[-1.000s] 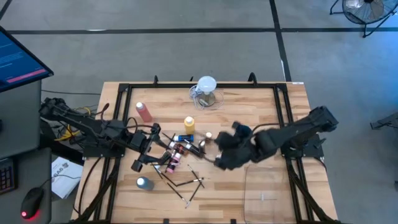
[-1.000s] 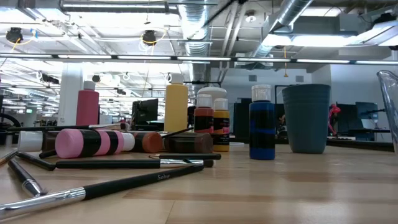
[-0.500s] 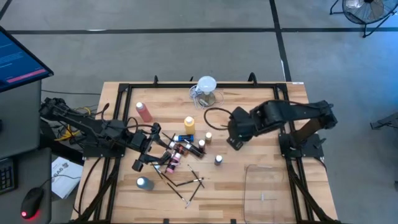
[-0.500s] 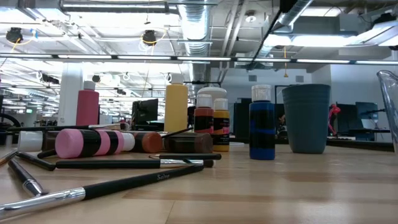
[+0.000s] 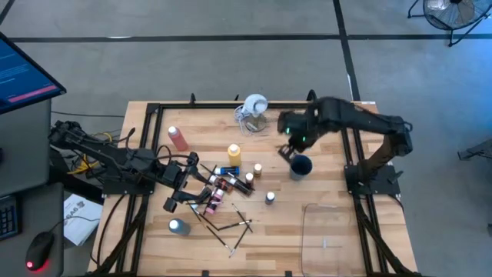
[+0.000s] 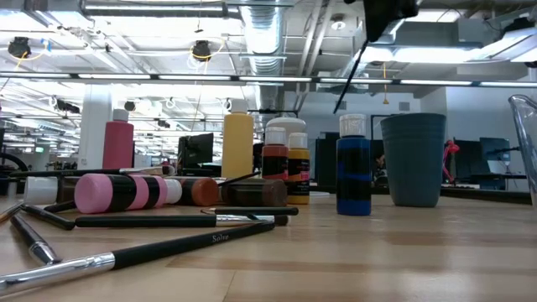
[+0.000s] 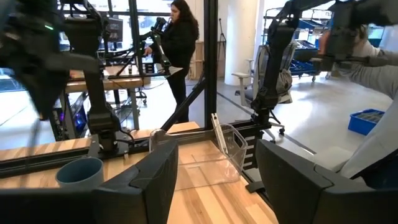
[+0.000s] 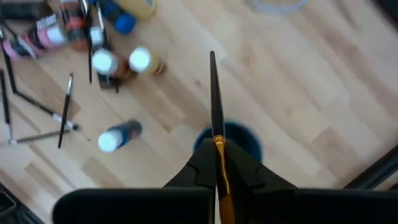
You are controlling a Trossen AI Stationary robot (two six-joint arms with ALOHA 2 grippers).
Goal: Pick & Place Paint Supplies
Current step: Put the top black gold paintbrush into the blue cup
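High view — right gripper (image 5: 286, 148) jaws pinching paintbrush (image 8: 216, 118) above blue cup (image 5: 300, 165) — near table's back edge (image 5: 323, 105).

A wooden table (image 5: 323, 231) stands on a grey concrete floor (image 5: 231, 69) crossed by dark lines. A fan (image 5: 450, 11) sits far right, a monitor (image 5: 23, 73) left. Beyond, ceiling ducts (image 6: 268, 33), strip lights (image 6: 445, 52), a white column (image 6: 94, 126) and a standing person (image 7: 177, 46).

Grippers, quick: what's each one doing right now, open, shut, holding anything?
Left gripper: open, holding nothing, high over the table's left side.
Right gripper: shut on a paintbrush, raised above the blue cup.
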